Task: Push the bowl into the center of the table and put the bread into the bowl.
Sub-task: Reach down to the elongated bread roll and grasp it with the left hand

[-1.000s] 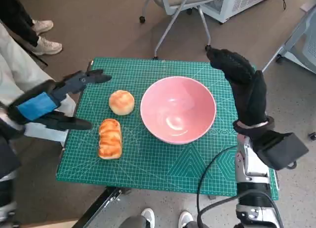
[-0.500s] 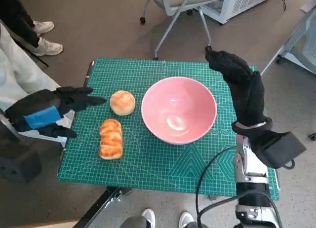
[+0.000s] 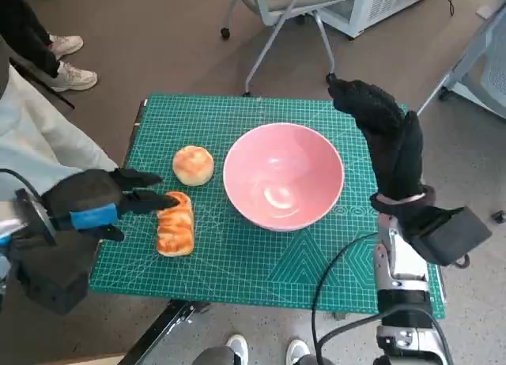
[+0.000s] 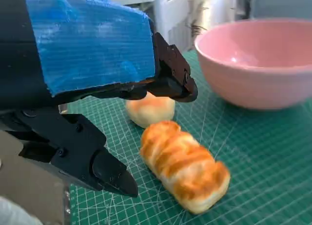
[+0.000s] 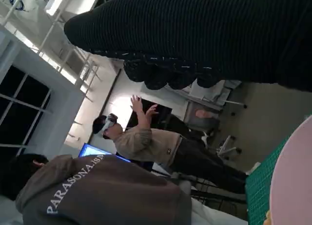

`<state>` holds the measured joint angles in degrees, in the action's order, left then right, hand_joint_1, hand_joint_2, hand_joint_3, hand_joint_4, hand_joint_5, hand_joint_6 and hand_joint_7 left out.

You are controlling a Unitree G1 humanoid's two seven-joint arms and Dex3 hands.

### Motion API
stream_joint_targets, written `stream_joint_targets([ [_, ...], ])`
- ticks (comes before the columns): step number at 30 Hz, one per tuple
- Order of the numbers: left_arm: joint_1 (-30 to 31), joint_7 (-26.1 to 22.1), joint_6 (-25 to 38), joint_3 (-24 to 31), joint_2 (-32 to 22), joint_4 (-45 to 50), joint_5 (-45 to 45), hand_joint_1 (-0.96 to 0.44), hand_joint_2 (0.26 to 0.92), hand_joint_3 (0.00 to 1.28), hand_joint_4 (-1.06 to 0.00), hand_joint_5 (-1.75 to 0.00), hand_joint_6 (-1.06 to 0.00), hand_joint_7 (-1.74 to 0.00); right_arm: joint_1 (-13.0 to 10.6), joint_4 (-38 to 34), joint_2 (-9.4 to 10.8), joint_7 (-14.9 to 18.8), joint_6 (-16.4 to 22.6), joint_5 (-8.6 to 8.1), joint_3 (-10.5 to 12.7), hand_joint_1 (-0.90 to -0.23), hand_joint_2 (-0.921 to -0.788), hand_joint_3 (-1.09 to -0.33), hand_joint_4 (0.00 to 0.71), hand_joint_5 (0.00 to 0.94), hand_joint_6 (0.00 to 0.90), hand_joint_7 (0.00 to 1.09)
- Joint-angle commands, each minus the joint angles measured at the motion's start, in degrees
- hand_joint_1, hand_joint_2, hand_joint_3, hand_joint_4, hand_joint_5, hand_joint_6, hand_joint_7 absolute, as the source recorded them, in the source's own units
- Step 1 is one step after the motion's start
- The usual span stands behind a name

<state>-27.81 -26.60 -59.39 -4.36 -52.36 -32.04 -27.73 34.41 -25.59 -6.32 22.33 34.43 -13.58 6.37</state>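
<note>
From the head view I see the pink bowl (image 3: 283,175) sitting on the green cutting mat (image 3: 261,270) that covers the worktop, a little toward my right of the mat's middle. Two pieces of bread lie beside it on my left: a round bun (image 3: 194,164) near the bowl's rim but apart from it, and a long braided loaf (image 3: 175,223) just in front of the bun, nearer to me.

My left hand (image 3: 99,205) hangs at the mat's left edge with its fingers spread and nothing in them; the fingertips (image 3: 162,200) reach the far end of the braided loaf, though I cannot tell whether they touch it. In the left wrist view the same black fingers (image 4: 170,81) stand apart above the loaf (image 4: 184,166), with the bun (image 4: 150,108) behind it and the bowl (image 4: 258,64) beyond.

My right hand (image 3: 387,136) is raised beside the bowl's far right rim, gloved fingers held straight and close together, holding nothing. In the right wrist view the glove (image 5: 204,35) fills the top, and two people (image 5: 161,147) stand in the room behind
</note>
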Motion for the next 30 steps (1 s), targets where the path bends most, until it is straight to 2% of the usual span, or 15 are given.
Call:
stream_joint_targets([
  [1,-2.4,4.6,-3.1,-2.4,0.6,-3.6,-4.1,-0.10,0.693,0.00,-0.48,0.00,-0.54,-0.03,-0.5,-0.8,0.0,0.4,-0.7,-0.28,0.0,-0.678,-0.921,-0.756,0.202,0.002,0.059,0.57],
  [17,-5.2,17.6,-6.0,-8.7,4.2,-8.5,-13.1,-0.13,0.707,0.00,-0.44,0.00,-0.54,-0.01,-1.3,-0.1,-0.2,0.6,-1.1,-0.26,-0.1,-0.681,-0.921,-0.753,0.206,0.003,0.064,0.58],
  [30,-6.2,23.2,-6.1,-12.0,4.6,-8.8,-16.6,-0.14,0.731,0.01,-0.40,0.00,-0.52,0.00,-1.7,-0.6,0.0,0.8,-1.1,-0.47,0.0,-0.690,-0.921,-0.748,0.207,0.003,0.068,0.58],
])
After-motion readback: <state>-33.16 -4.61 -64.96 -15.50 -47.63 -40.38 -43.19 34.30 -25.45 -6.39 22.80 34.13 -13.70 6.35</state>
